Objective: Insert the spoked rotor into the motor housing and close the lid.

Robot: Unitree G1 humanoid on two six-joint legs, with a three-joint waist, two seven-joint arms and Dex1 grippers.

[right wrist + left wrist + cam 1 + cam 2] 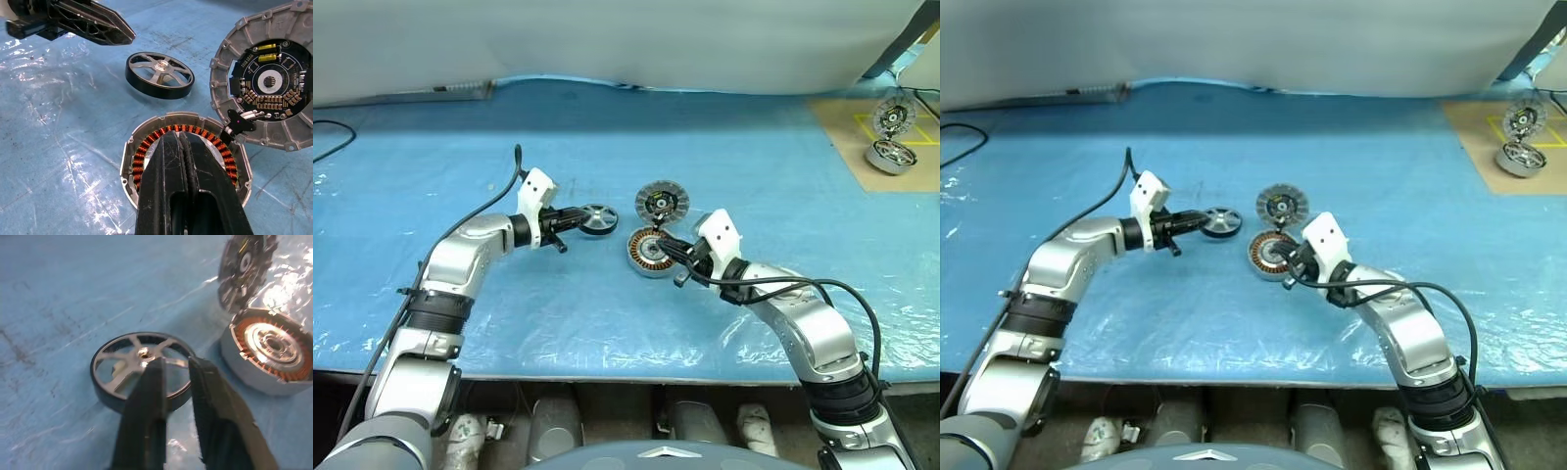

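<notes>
Showing in right wrist view: lid's [270, 83] dark circuit face, ribbed rim, standing open beside copper-wound housing [146, 161]. Lying on desk [431, 176]: spoked rotor [139, 369]. Left pincer [177, 382] gaping slightly, empty; right pincer [182, 147] pressing closed, empty.

Both arms are silver-grey metal shells with black ribbed bands at the joints and a white block at each wrist. A black cable loops loose along each arm. The left gripper [579, 219] and right gripper [658, 241] have slim black fingers.
</notes>
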